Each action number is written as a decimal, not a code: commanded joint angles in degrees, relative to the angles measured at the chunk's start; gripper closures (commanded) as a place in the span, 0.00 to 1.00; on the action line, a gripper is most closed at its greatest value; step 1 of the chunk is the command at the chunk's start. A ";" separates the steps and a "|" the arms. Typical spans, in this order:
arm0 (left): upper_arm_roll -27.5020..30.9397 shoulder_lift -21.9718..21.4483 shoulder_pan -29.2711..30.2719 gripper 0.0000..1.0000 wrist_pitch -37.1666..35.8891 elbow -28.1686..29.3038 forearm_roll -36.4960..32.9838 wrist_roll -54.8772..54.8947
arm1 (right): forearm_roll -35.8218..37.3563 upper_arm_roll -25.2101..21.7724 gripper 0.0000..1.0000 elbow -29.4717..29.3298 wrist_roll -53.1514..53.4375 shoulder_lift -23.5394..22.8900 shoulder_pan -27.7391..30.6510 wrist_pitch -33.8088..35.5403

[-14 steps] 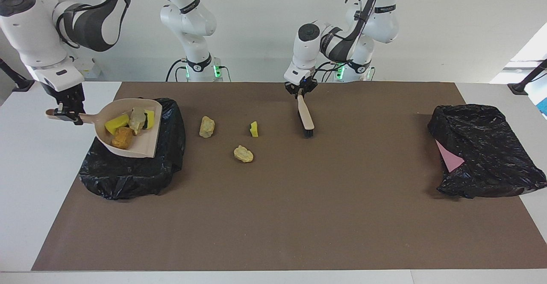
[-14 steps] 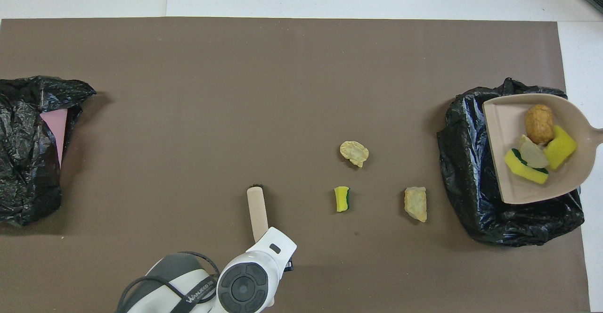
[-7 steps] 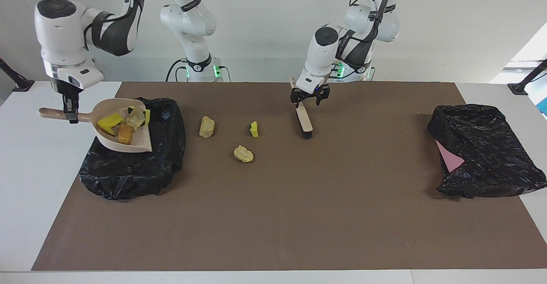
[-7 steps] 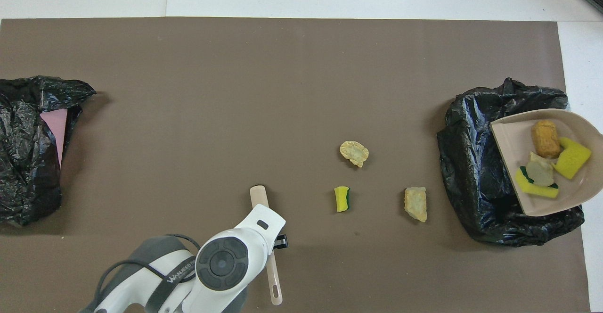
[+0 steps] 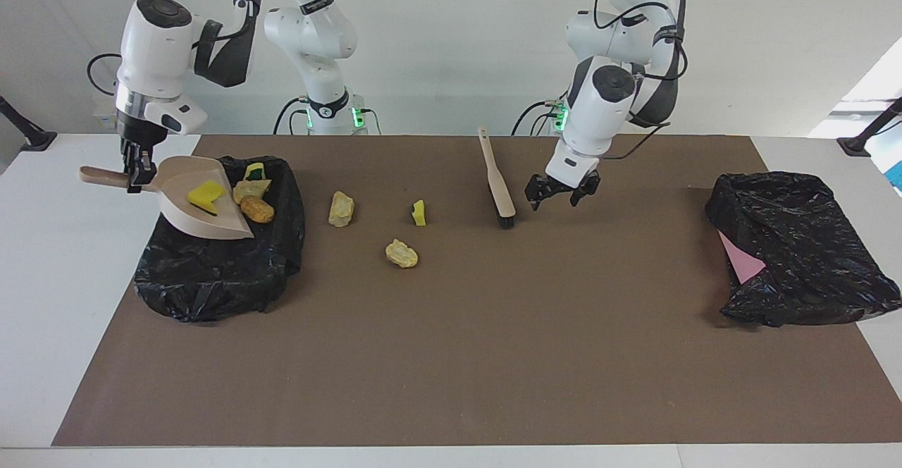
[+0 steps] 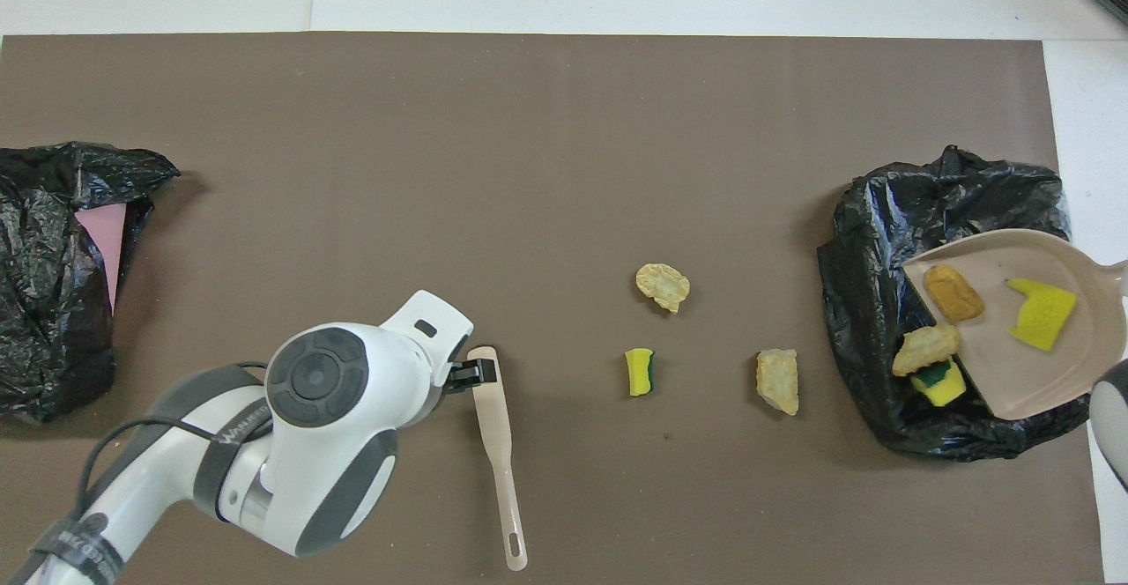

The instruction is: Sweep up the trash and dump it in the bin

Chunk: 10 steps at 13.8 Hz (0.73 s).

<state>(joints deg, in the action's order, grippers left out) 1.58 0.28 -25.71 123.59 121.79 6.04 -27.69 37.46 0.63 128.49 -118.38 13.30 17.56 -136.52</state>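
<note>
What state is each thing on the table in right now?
Beige plastic dustpan: tilted over the bin, one yellow sponge chunk still in it.
Black-bagged bin: three pieces at its mouth.
Three loose trash pieces: unswept on the mat.
Beige brush: lying flat, released.
Right gripper: shut on the dustpan handle.
Left gripper: open, beside the brush.

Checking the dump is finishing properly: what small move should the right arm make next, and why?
Probably tilt the dustpan a little steeper over the black bin bag. The right pincer holds its handle, and one yellow sponge chunk is in the pan while other pieces are sliding off its lip.
</note>
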 commanded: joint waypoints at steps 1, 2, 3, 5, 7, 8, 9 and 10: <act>-0.44 3.41 3.11 0.00 -6.42 -9.44 -0.33 1.59 | 5.85 -0.01 1.00 0.80 2.53 1.46 0.37 -0.67; -0.53 3.32 4.77 0.00 -7.22 -10.94 -0.33 2.20 | 7.44 -0.01 1.00 0.36 3.50 1.38 0.46 -0.41; -0.44 3.15 5.66 0.00 -8.36 -12.52 -0.33 4.03 | 8.50 -0.01 1.00 0.10 4.21 1.46 0.55 -0.15; -0.35 3.32 9.16 0.00 -13.17 -17.08 -0.33 10.43 | 10.95 0.33 1.00 -1.83 4.56 1.55 0.29 1.60; -0.35 2.97 13.73 0.00 -14.87 -18.95 -0.07 16.85 | 13.07 1.04 1.00 -3.06 6.83 2.25 0.02 5.11; -0.26 2.80 15.06 0.00 -15.48 -19.48 -0.16 18.97 | 15.08 1.39 1.00 -3.07 11.81 3.04 -0.59 6.95; -0.26 2.80 16.47 0.00 -16.36 -20.26 -0.24 20.90 | 19.45 1.57 1.00 -2.98 16.99 3.57 -1.03 9.67; -0.26 2.62 18.05 0.00 -17.32 -20.88 -0.33 23.19 | 21.93 1.92 1.00 -2.81 20.18 4.44 -2.77 12.92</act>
<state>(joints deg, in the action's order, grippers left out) 1.85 2.34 -10.08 109.12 103.31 5.97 -8.09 54.50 1.76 125.26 -104.59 15.64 16.60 -128.20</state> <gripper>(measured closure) 0.000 0.674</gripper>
